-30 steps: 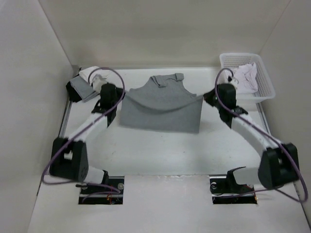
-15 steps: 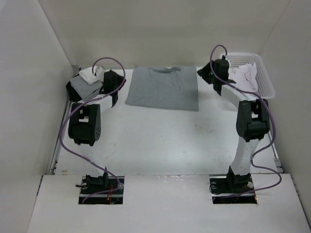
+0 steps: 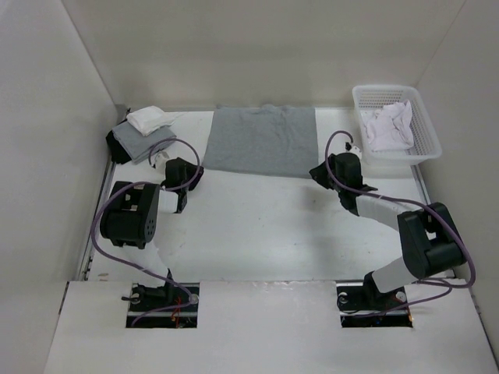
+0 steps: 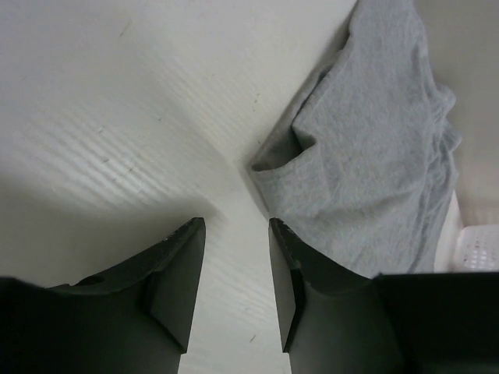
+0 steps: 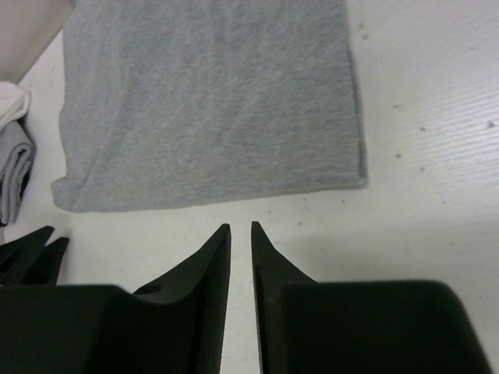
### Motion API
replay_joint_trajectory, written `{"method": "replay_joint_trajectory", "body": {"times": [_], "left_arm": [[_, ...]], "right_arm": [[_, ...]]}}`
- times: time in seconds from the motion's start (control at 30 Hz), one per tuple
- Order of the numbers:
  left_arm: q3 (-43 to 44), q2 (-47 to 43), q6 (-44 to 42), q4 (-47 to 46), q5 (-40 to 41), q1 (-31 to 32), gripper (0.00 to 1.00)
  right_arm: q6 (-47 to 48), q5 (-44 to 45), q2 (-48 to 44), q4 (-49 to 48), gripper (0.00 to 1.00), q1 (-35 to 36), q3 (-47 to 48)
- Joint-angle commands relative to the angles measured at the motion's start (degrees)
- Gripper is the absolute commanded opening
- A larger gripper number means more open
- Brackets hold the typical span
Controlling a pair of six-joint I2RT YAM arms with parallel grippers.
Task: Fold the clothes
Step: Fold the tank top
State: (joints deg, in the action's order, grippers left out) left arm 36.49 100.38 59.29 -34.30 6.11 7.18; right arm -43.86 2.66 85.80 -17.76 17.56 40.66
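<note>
Grey top (image 3: 263, 140) lies flat as a rectangle at the far side of the desk (image 3: 257, 234), likely soft, light and limp, best pinched at its near corners; left claw (image 4: 235, 226) gapes empty, right claw (image 5: 240, 227) is narrowed to a slit, holding nothing.

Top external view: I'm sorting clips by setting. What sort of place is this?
Probably a robot test cell for laundry folding: plain white panel walls box in a white table holding a flat mid-grey knit top, a white plastic mesh basket and a stack of folded garments.
</note>
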Motion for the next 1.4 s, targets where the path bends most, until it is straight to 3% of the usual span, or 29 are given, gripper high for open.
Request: {"method": "replay_joint_trajectory", "body": {"times": [0.0,0.27,0.57,0.77,1.07,1.37], "left_arm": [[2.6,3.1,2.8,-6.7,-2.8,-0.3,0.36],[7.3,10.0,4.1,-5.7,-2.7,-0.8,0.3],[8.6,11.0,4.9,-4.6,-2.3,-1.0,0.05],[5.5,6.4,5.1,-5.0,-1.9,-1.4,0.01],[-7.8,-1.1,8.7,-8.0,-1.8,-6.0,0.0],[-8.4,-0.4,8.7,-10.2,-3.5,-6.0,0.0]], "right_arm": [[-0.6,0.5,0.2,-6.7,0.24,-1.3,-1.5],[-1.9,-0.4,3.0,-9.0,0.28,-2.5,-2.3],[-5.2,2.9,4.8,-5.9,0.42,-4.5,-2.7],[-6.9,4.9,3.9,-1.6,0.44,-4.7,-2.3],[-13.3,6.6,5.8,-1.7,0.44,-0.4,-3.6],[-17.2,6.8,7.4,-4.1,0.43,2.9,-5.3]]}}
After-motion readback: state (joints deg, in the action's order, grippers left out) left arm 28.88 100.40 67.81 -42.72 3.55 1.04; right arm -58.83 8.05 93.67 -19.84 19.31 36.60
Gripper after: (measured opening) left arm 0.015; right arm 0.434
